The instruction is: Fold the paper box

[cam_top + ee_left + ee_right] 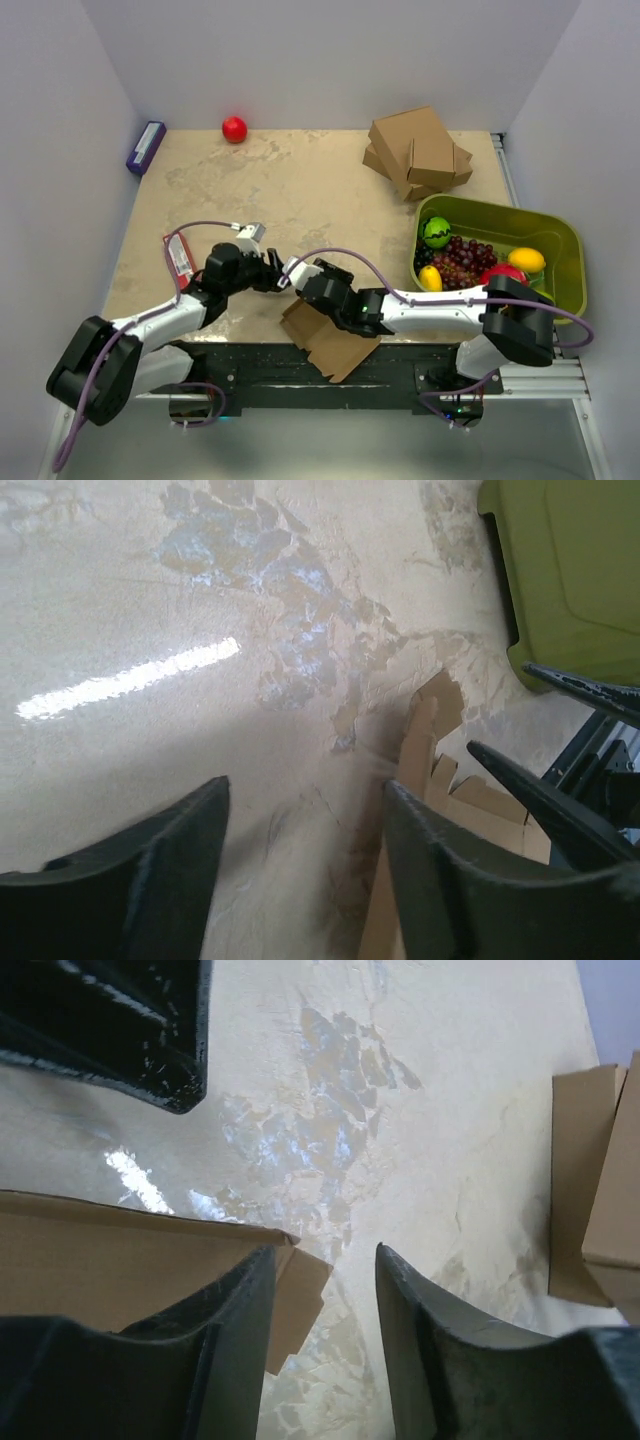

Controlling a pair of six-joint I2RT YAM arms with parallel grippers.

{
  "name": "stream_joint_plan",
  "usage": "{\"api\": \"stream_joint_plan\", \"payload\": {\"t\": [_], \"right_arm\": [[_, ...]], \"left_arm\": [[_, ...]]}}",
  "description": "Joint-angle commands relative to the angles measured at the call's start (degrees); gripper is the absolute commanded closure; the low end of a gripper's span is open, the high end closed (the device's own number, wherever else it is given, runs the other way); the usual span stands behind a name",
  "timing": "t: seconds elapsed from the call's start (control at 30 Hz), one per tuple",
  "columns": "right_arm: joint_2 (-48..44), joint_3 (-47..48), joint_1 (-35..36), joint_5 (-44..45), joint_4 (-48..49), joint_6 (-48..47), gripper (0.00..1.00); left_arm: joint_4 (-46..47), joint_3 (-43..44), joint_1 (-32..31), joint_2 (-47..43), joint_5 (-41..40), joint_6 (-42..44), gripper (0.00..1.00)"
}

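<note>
counts: I see 1 paper box (330, 342), 1 red ball (234, 129), 1 green bin (565, 235), approx 3 stacked boxes (418, 152)
surface: mottled beige table (300, 190), white walls
box loc: near table edge, partly hidden under my R arm
left gripper (305, 785): fingers apart, nothing held
right gripper (325, 1250): parted, empty, box just beside

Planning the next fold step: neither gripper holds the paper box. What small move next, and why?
Probably nudge the right gripper onto the paper box and close on its flap edge: its jaws stand open with the flap corner just inside the gap; the left gripper is open over table.
</note>
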Motion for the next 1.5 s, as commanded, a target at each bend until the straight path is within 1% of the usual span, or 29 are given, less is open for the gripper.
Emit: {"api": "stream_joint_plan", "payload": {"t": [0.0,0.03,0.07,0.1,0.13,0.17,0.2,0.23,0.27,0.3,0.33,0.37,0.4,0.5,0.63,0.73,0.8,0.83,0.87,0.9,0.97,1.03,1.07,1.17,1.4,1.47], "right_arm": [[-2.4,9.3,0.2,5.0,-12.9,25.4,0.50],[-2.5,10.7,0.2,4.5,-16.1,35.1,0.50],[-2.9,11.9,0.3,3.0,-18.9,40.0,0.50],[-3.1,13.7,0.2,2.1,-24.0,44.8,0.50],[-3.7,14.3,0.1,0.9,-25.8,53.4,0.49],[-4.9,14.4,0.1,-2.1,-27.0,57.5,0.46],[-5.6,13.6,0.0,-4.0,-27.5,64.6,0.43],[-6.5,12.8,-0.1,-6.1,-26.6,67.7,0.41],[-7.6,10.8,-0.7,-10.5,-23.9,71.2,0.36],[-7.9,9.8,-0.9,-12.3,-23.3,79.6,0.34],[-8.0,9.0,-1.3,-13.9,-22.5,83.1,0.34],[-7.8,7.2,-1.8,-17.7,-19.6,85.8,0.35],[-7.4,6.7,-2.1,-18.8,-19.0,90.7,0.36],[-5.7,5.7,-3.1,-21.5,-19.3,99.7,0.38],[-3.9,7.3,-5.9,-23.8,-20.3,104.6,0.38],[-1.2,10.9,-8.1,-24.6,-24.2,107.9,0.38],[1.1,14.7,-9.2,-24.7,-29.9,110.7,0.39],[4.0,16.3,-9.7,-25.4,-32.4,111.5,0.39],[5.6,19.7,-10.6,-25.8,-36.9,111.8,0.40],[7.0,21.6,-11.1,-26.4,-39.0,111.8,0.42],[11.2,26.6,-12.2,-26.8,-42.3,110.0,0.44],[13.2,29.1,-12.4,-25.8,-44.0,108.9,0.45],[14.5,30.5,-12.6,-24.7,-45.0,108.9,0.48],[16.2,31.7,-13.1,-24.8,-47.1,109.4,0.50],[19.6,33.0,-13.1,-26.6,-49.7,108.9,0.50],[20.1,33.0,-13.1,-26.5,-49.2,108.8,0.52]], "left_arm": [[-3.3,0.5,0.2,-7.8,-6.2,0.7,0.28],[-7.4,0.6,0.3,-11.3,-8.2,0.6,0.26],[-9.8,1.1,0.3,-13.3,-12.3,0.3,0.25],[-11.9,1.2,0.2,-17.2,-14.6,0.1,0.25],[-15.5,1.1,0.3,-19.2,-16.1,-0.3,0.24],[-17.1,1.2,0.2,-21.0,-18.4,-0.6,0.23],[-20.0,1.2,0.2,-24.0,-19.3,-0.3,0.23],[-21.6,2.1,0.3,-25.2,-20.0,0.1,0.22],[-24.0,2.9,0.3,-26.0,-20.0,0.6,0.21],[-27.2,3.8,0.3,-26.6,-20.0,0.9,0.21],[-28.8,5.9,0.3,-26.6,-19.6,1.6,0.20],[-30.3,6.9,0.3,-26.5,-19.5,2.0,0.19],[-33.1,7.9,0.3,-26.7,-19.5,2.4,0.18],[-36.7,10.8,0.3,-28.1,-20.0,4.3,0.15],[-39.0,14.0,0.4,-28.5,-19.4,7.8,0.12],[-40.1,14.9,0.3,-27.9,-18.9,9.5,0.12],[-39.3,14.7,0.3,-28.0,-17.9,9.6,0.12],[-39.3,14.7,0.3,-27.9,-17.6,9.7,0.11],[-39.5,14.9,0.3,-27.8,-17.4,9.9,0.11],[-39.4,14.8,0.3,-27.7,-17.1,9.9,0.11],[-39.5,14.8,0.4,-28.1,-16.9,10.0,0.11],[-39.4,14.5,0.3,-28.5,-16.8,10.0,0.12],[-39.4,14.4,0.3,-28.9,-16.9,10.0,0.12],[-39.6,14.4,0.3,-29.3,-17.1,9.9,0.11],[-39.7,14.3,0.3,-29.4,-17.5,9.9,0.11],[-39.8,14.3,0.3,-29.5,-17.7,9.8,0.11]]}}
